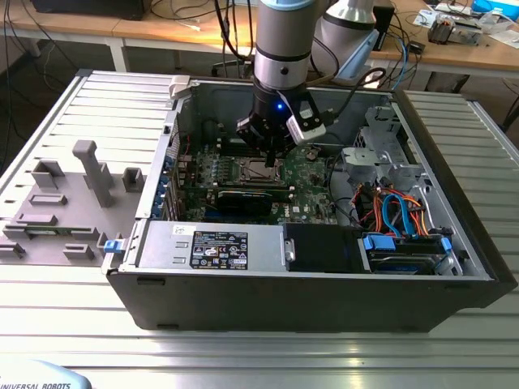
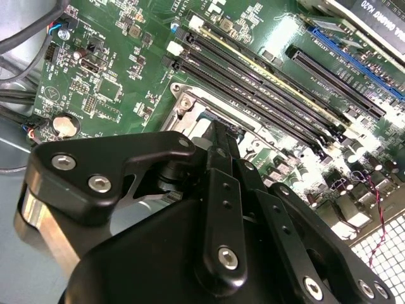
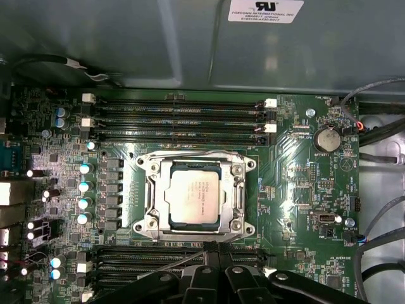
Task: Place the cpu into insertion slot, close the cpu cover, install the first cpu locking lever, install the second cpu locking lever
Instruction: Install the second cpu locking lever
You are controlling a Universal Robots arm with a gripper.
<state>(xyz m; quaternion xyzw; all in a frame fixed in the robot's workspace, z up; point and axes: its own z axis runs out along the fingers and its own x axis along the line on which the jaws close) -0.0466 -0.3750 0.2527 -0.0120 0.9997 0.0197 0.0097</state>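
In the first wrist view the cpu (image 3: 195,197) lies flat in the insertion slot (image 3: 144,223) on the green motherboard, its silver top showing. The cpu cover (image 3: 236,190) lies down around it as a silvery frame. My gripper (image 3: 214,253) hangs just off one edge of the socket, over the memory slots, fingers pressed together. A thin silvery lever rod (image 3: 180,261) slants up to the fingertips. In the second wrist view the gripper (image 2: 218,130) tip points at the socket's metal rim (image 2: 188,101). In the exterior view the gripper (image 1: 268,152) is low inside the case, above the socket (image 1: 259,171).
The open computer case (image 1: 454,267) surrounds the board. A black graphics card (image 1: 243,203) lies in front of the socket, and orange and blue cables (image 1: 393,212) sit toward the exterior view's right. Black memory slots (image 3: 177,117) flank the socket. Grey fixtures (image 1: 89,174) stand on the table outside.
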